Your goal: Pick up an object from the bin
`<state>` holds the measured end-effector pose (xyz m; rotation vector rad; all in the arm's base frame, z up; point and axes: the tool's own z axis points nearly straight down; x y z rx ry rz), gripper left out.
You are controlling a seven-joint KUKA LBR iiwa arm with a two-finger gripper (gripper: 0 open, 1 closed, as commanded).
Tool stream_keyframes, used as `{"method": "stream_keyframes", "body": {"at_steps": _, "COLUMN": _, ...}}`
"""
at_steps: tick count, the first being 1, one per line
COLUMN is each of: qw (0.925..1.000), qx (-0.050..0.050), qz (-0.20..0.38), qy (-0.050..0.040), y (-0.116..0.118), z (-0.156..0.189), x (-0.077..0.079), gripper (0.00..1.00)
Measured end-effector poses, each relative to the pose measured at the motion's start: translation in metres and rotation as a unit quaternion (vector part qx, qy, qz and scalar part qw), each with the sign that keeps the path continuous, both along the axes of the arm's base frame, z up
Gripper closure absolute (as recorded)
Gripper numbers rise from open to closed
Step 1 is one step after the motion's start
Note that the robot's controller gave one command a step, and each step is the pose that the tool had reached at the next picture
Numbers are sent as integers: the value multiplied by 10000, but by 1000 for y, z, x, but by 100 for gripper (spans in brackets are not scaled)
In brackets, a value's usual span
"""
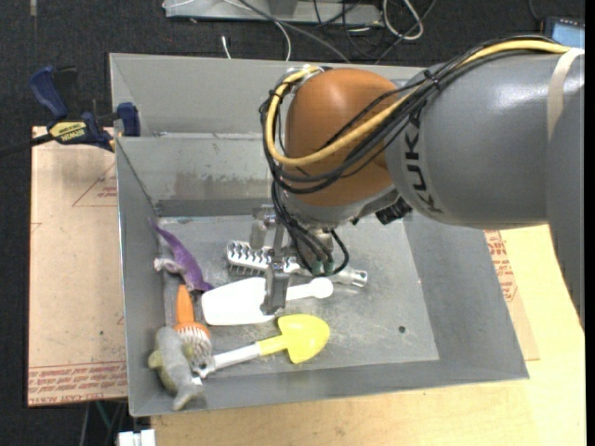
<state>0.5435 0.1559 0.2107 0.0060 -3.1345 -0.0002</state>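
Your tool is down on the white spatula; you cannot tell whether it's apart or together. The flat blade could slip free, or the yellow scoop just beside the spatula could get knocked.

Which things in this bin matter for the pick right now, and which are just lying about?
In play: gripper; flat white plastic spatula beneath it, mid-bin; grey metal bin.
Lying about: yellow plastic scoop with white handle; purple curved toy; orange-handled brush; grey fuzzy lump; silver toothed clip.
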Motion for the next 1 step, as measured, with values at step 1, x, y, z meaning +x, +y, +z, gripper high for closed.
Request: {"method": "stream_keyframes", "body": {"at_steps": 1, "qw": 10000, "qx": 5, "qz": -23, "qy": -37, "y": -1, "z": 4, "x": 2, "gripper": 0}}
